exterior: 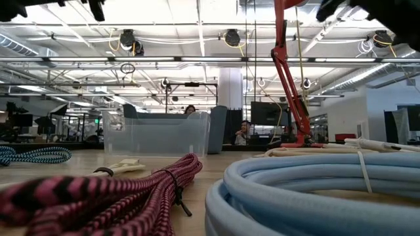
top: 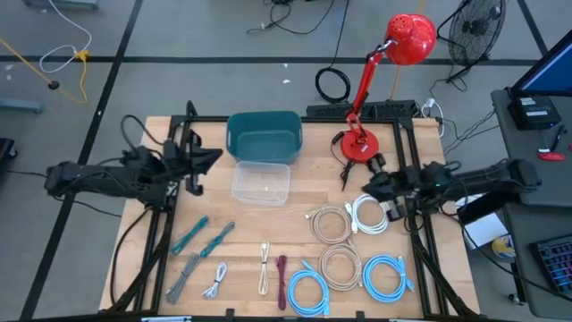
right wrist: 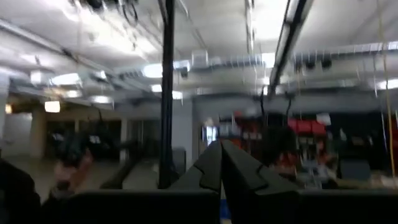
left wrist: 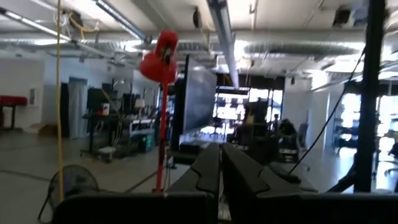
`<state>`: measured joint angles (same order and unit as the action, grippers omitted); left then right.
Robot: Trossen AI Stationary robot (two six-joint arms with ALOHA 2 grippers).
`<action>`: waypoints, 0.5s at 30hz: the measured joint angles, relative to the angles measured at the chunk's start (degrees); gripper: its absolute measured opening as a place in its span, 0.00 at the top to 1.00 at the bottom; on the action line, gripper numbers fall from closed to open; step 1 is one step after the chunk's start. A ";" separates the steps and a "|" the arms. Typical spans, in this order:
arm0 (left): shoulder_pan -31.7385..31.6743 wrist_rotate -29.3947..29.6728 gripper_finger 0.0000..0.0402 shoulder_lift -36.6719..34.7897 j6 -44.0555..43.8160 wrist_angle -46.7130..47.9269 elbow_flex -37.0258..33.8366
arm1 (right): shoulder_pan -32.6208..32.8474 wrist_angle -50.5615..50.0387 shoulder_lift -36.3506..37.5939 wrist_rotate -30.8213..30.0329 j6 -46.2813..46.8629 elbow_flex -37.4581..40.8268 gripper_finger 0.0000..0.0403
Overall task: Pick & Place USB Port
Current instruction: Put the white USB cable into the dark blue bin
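Several bundled cables lie on the wooden table in the high view: two teal braided ones (top: 204, 236), a grey one (top: 183, 274), a small white one (top: 214, 282), a cream one (top: 264, 266), a maroon one (top: 282, 279), beige coils (top: 332, 224), a white coil (top: 368, 216) and light blue coils (top: 386, 274). A clear plastic container (top: 261, 183) stands in front of a teal bin (top: 264, 134). My left gripper (top: 217, 155) hovers left of the bin, shut (left wrist: 219, 158). My right gripper (top: 365, 185) hovers above the white coil's far side, shut (right wrist: 221, 155). Both point level and hold nothing.
A red desk lamp (top: 362, 143) stands on the table's far right part, its head (top: 411, 38) beyond the far edge. Black frame rails (top: 152, 241) run along the table's left and right sides. The low view shows the maroon cable (exterior: 131, 190) and a blue coil (exterior: 315, 190) up close.
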<state>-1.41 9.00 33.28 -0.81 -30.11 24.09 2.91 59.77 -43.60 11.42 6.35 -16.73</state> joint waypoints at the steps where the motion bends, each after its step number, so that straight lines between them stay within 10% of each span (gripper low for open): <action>1: 0.00 0.04 0.95 0.68 -0.33 0.05 0.19 | 0.44 -2.65 -1.27 -0.95 -0.44 -1.26 1.00; 15: 0.00 -0.03 0.95 1.44 -2.72 1.93 0.77 | 5.62 -21.88 -10.77 -17.03 -9.55 -11.99 0.82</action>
<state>-1.41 8.97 34.72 -3.53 -28.18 24.86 8.53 37.90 -54.36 -5.61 -3.20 -28.73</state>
